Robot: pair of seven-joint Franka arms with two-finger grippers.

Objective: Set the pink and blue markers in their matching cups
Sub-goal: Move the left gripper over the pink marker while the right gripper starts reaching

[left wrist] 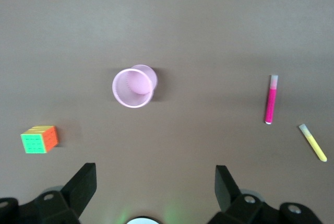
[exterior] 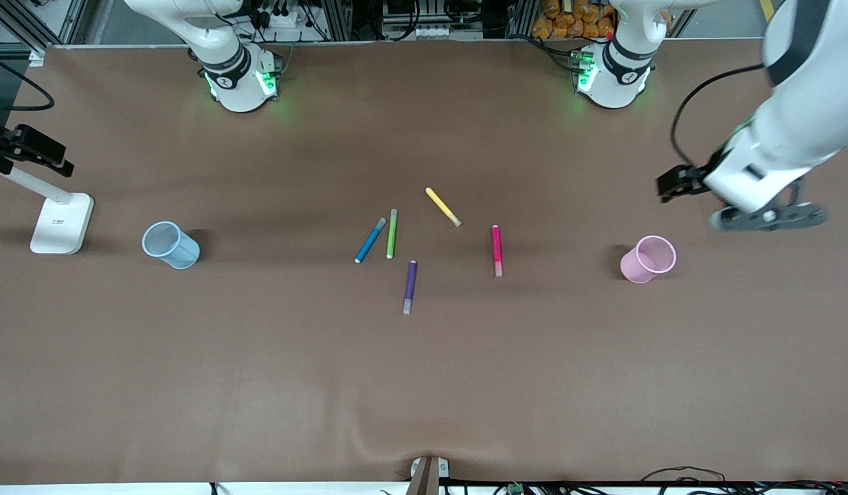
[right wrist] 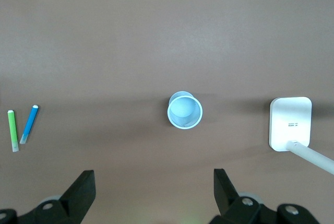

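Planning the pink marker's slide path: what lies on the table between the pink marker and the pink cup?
Nothing: in the front view only bare brown table separates the pink marker from the pink cup. The left wrist view shows the same empty stretch.

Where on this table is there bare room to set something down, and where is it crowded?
Bare cloth lies between the blue cup and the blue marker, between the pink marker and the pink cup, and across the whole stretch nearer the front camera than the purple marker. The middle is crowded: five markers lie close together.
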